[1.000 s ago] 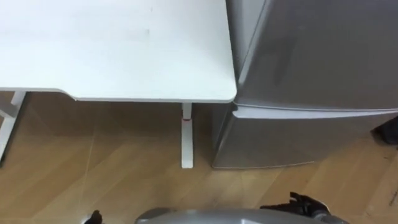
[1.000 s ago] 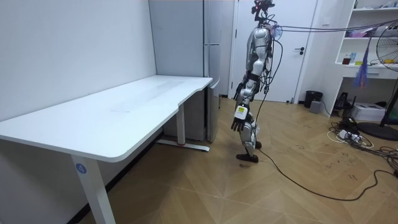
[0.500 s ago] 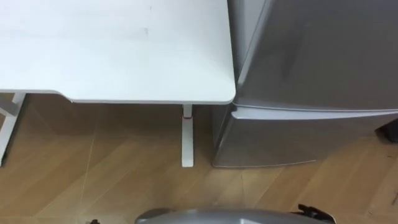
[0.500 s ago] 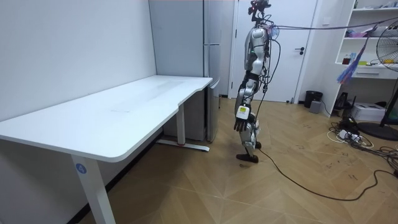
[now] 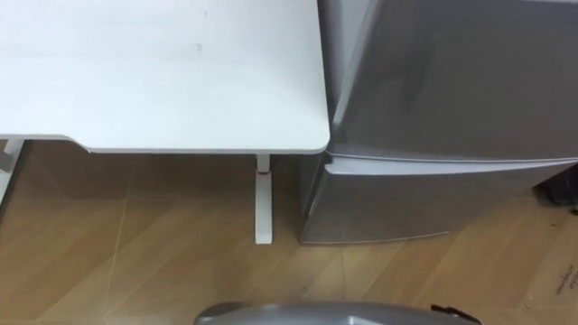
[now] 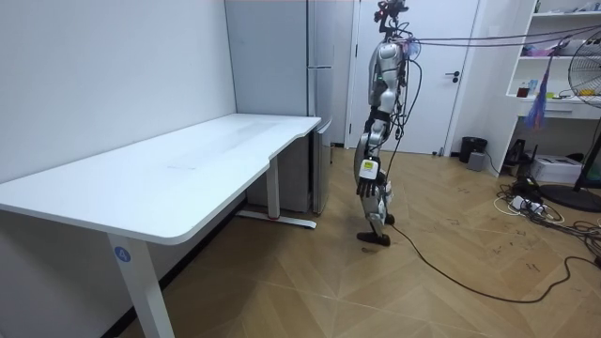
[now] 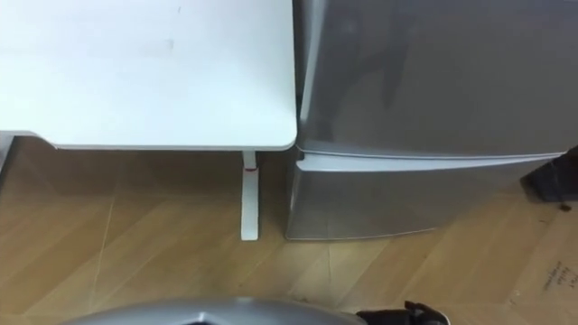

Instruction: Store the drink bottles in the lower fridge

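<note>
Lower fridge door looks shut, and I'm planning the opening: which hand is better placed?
Probably the right hand: the lower fridge door lies toward the robot's right, and the table crowds the side where the left hand hangs.

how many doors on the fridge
3: the upper door, the middle door, and the lower door right beneath it, beside the table. All are shut.
</note>
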You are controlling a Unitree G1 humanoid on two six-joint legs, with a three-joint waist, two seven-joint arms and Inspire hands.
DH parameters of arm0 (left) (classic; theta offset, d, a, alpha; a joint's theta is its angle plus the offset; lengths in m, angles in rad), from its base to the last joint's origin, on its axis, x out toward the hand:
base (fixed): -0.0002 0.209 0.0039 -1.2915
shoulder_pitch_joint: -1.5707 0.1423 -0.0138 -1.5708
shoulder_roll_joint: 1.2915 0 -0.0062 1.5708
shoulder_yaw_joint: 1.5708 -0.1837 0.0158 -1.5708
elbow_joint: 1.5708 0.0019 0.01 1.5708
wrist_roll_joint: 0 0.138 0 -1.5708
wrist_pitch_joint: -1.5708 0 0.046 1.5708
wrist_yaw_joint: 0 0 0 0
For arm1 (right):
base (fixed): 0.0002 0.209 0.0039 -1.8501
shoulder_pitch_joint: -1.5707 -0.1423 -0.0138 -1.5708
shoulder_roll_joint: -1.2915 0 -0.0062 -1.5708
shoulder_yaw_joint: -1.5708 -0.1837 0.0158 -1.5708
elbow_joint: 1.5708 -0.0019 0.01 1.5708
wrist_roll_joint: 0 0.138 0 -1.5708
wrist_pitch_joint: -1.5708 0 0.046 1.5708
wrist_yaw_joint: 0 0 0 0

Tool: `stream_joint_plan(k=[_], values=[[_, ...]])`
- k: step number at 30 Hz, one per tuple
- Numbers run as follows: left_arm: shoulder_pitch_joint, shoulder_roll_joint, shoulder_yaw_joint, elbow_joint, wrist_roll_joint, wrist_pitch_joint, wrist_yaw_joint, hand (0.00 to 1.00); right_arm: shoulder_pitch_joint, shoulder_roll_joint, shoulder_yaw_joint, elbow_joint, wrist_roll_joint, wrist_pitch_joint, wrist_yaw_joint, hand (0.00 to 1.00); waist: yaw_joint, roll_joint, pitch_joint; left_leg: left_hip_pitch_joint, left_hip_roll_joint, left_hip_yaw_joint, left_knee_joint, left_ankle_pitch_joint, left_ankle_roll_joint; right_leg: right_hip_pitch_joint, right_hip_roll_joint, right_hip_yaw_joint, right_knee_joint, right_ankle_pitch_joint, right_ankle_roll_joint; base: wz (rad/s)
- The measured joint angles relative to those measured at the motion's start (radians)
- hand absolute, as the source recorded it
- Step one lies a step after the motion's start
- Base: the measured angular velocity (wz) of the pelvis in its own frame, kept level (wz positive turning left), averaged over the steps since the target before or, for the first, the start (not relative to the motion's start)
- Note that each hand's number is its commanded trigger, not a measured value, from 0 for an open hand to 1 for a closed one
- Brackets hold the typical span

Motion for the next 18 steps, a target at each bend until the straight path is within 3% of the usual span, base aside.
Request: stream_joint_plan(k=[11, 18], values=[[-0.023, 0.001, 0.000, 0.003, -0.003, -0.004, 0.005, 0.00, -0.003, 0.000, 0.000, 0.003, -0.005, -0.003, -0.010, 0.00, -0.003, 0.011, 0.0007, -0.001, 0.014, 0.000, -0.002, -0.003, -0.013, 0.000, 0.014, 0.001, -0.003, 0.000, -0.001, -0.01], [-0.010, 0.000, 0.000, 0.004, -0.017, 0.001, 0.028, 0.00, -0.015, 0.003, 0.001, 0.016, -0.008, 0.002, -0.009, 0.00, 0.001, 0.004, 0.0008, -0.002, 0.017, -0.002, -0.003, -0.003, -0.017, -0.002, 0.018, 0.000, -0.003, 0.000, -0.001, 0.00]])
